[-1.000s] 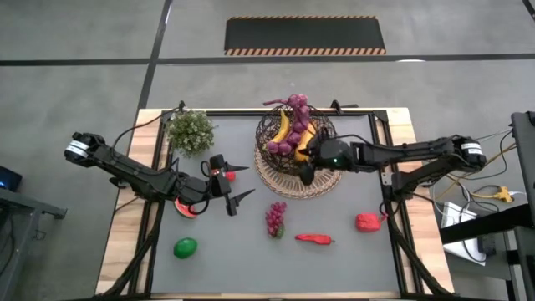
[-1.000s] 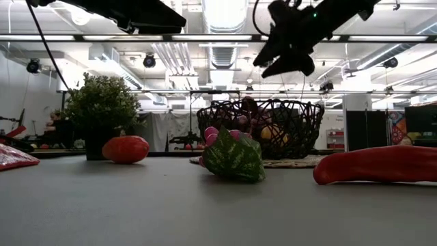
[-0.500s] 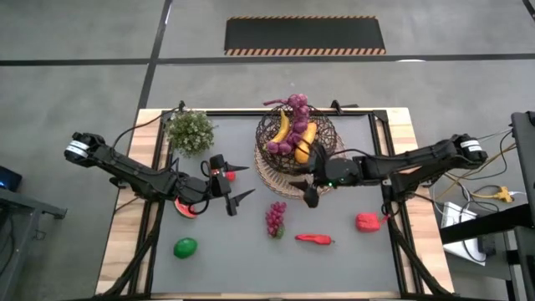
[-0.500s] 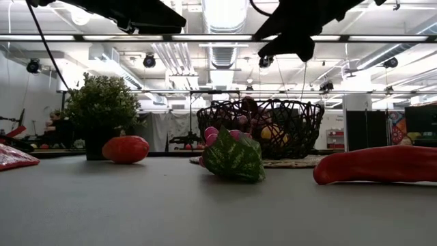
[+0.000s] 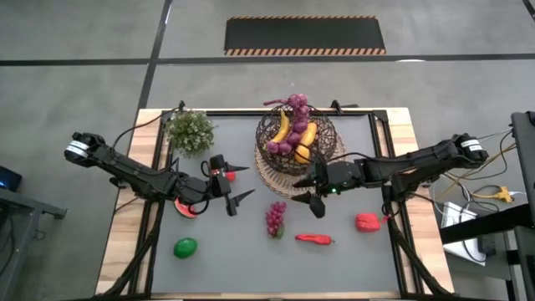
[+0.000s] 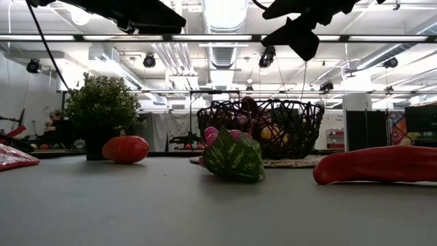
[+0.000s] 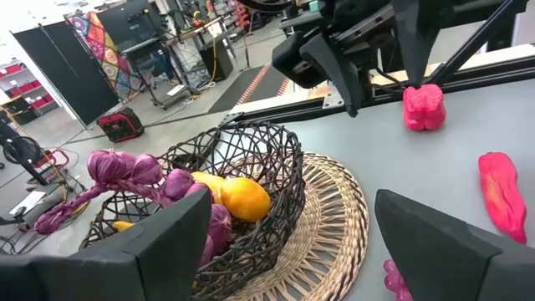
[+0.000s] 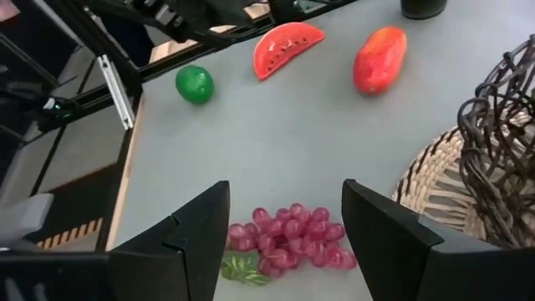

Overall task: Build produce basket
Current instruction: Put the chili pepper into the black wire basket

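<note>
**Right gripper poised above the grape bunch, both grippers empty**

The right gripper (image 5: 311, 194) has its 2 fingers (image 8: 393, 230) parted with nothing between them — in its wrist view the gap frames a bunch of purple grapes (image 8: 288, 241) lying on the grey table (image 5: 351, 251) below. From above, this gripper hangs over the table just off the near edge of the woven mat (image 5: 269, 180), with the grapes (image 5: 275, 217) a little nearer the front and toward the left arm's side. In the low view it shows as a dark shape high over the basket (image 6: 263, 126).

The left gripper (image 5: 238, 184) waits with its fingers (image 7: 159, 242) spread wide and empty, left of the mat, just beside a watermelon slice (image 5: 186, 208).

The wire basket (image 5: 295, 138) sits on the mat at the far middle of the table and holds a banana (image 5: 283, 127), an orange fruit (image 5: 306, 134) and a purple string (image 5: 294, 104) draped over its far rim.

Still on the table:
- a green lime (image 5: 185, 247) at the near left
- a long red pepper (image 5: 314, 239) near the front, right of the grapes
- a blocky red pepper (image 5: 367, 221) toward the right edge
- a red-orange mango (image 8: 379, 58) — seen in the right wrist view beside the watermelon slice

A leafy plant (image 5: 190, 130) stands at the far left.
</note>
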Robot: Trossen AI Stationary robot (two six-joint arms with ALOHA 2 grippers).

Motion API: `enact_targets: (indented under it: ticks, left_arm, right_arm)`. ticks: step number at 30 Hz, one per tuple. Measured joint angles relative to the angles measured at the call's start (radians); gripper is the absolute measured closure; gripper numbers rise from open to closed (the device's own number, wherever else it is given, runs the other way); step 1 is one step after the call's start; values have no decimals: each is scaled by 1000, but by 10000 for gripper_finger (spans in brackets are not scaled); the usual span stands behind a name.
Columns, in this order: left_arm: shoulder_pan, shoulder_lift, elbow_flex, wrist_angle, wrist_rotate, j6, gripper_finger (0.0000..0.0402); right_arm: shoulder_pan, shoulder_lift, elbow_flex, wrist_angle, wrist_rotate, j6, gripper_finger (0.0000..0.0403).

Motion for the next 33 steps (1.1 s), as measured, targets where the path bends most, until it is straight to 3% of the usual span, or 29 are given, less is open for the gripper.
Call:
enact_targets:
  ticks: [7,17,33]
  left_arm:
    - [0,0,0,2,-1,0,84]
    - [0,0,0,2,-8,-1,84]
    - [1,0,0,2,-5,-52,84]
  right_arm:
    - [21,0,0,-3,-7,20,188]
    - [57,0,0,-3,-130,137,188]
    - [186,0,0,-3,-145,220,188]
